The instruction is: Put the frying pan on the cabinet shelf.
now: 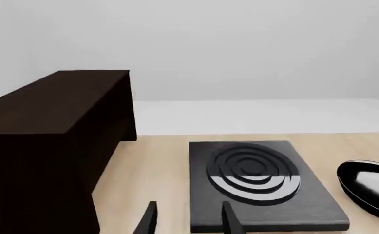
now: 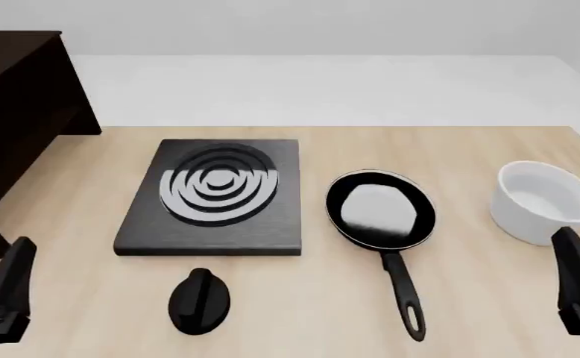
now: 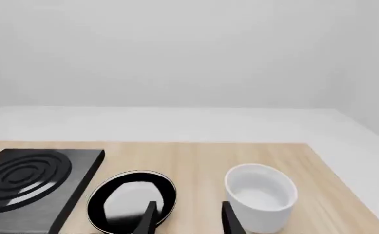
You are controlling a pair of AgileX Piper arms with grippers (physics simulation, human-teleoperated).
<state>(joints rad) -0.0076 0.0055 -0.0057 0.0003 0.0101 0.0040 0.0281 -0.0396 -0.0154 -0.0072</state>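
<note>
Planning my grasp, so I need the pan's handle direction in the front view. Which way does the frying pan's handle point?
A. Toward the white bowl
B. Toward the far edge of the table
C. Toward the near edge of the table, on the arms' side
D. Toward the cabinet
C: the frying pan sits to the right of the burner plate, and its handle runs down toward the near table edge, eyelet end nearest the arms.
</note>
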